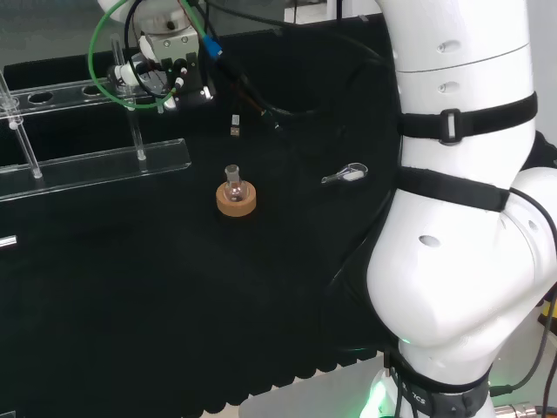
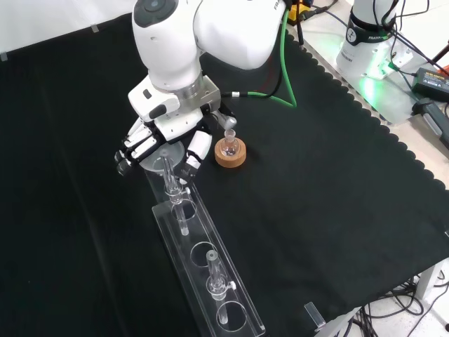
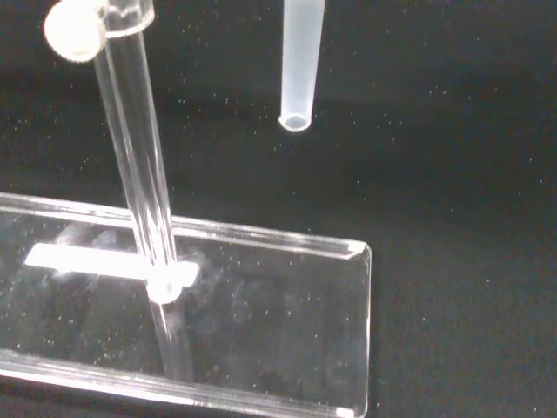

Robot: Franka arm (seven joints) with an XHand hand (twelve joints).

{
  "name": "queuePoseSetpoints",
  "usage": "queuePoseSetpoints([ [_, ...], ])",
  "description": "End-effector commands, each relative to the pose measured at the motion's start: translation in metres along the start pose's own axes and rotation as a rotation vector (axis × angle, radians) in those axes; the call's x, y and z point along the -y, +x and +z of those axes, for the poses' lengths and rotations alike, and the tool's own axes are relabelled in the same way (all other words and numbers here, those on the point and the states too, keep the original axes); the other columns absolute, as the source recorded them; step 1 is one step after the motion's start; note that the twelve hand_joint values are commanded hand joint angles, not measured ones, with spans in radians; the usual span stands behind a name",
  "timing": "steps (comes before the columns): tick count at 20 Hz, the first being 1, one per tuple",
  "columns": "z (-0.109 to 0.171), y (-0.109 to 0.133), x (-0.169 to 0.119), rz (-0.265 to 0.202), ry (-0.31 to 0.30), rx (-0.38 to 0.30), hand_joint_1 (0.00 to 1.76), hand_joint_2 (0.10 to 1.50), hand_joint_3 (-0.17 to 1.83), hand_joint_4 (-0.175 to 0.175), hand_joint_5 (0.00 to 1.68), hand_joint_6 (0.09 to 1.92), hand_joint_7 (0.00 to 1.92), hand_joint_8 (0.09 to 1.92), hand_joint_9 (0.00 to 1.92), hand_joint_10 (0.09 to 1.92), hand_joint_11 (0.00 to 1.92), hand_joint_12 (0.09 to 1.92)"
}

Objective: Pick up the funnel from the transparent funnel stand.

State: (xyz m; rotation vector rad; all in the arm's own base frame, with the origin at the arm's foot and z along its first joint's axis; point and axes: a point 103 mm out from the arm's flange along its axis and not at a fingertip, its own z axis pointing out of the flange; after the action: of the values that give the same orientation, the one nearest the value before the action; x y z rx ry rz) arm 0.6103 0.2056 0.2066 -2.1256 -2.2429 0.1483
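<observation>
In the front view, nearest to the camera, the clear stand runs along the black bench, with round holes in its top plate and some small glass pieces standing in it. At its far end my hand is curled around the funnel; the fingers are on the left of the wide mouth and the thumb is on the right. The funnel stem points down, above the stand end. In the wrist view the stem tip hangs free over the cloth, beside the base plate. Just right of my hand, a small flask sits on a cork ring.
</observation>
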Motion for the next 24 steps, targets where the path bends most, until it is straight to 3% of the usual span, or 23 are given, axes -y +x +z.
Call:
queuePoseSetpoints([
  [1, -0.002, -0.005, 0.001, 0.011, -0.018, 0.003, 0.05, 1.08, 0.1, -0.175, 0.57, 0.29, 0.13, 1.1, 0.61, 1.1, 0.69, 1.32],
  [5, -0.004, -0.01, 0.001, 0.016, -0.036, 0.005, 0.29, 1.08, 0.1, -0.175, 0.53, 0.81, 0.24, 1.22, 0.74, 1.11, 0.85, 1.22],
  [9, -0.006, -0.011, 0.003, 0.018, -0.065, 0.014, 0.43, 1.08, 0.11, -0.175, 0.5, 1.06, 0.31, 1.3, 0.84, 1.12, 1.0, 1.11],
  [16, -0.037, -0.014, 0.008, 0.05, -0.12, 0.053, 0.55, 1.08, 0.12, -0.175, 0.54, 1.21, 0.39, 1.39, 0.95, 1.15, 1.18, 1.02],
  [21, -0.068, -0.024, 0.014, 0.069, -0.112, -0.002, 0.67, 1.06, 0.12, -0.175, 0.66, 1.19, 0.45, 1.41, 1.03, 1.13, 1.29, 0.94],
  [24, -0.081, -0.031, 0.014, 0.069, -0.063, -0.054, 0.75, 1.05, 0.13, -0.175, 0.73, 1.14, 0.47, 1.42, 1.07, 1.11, 1.34, 0.9],
])
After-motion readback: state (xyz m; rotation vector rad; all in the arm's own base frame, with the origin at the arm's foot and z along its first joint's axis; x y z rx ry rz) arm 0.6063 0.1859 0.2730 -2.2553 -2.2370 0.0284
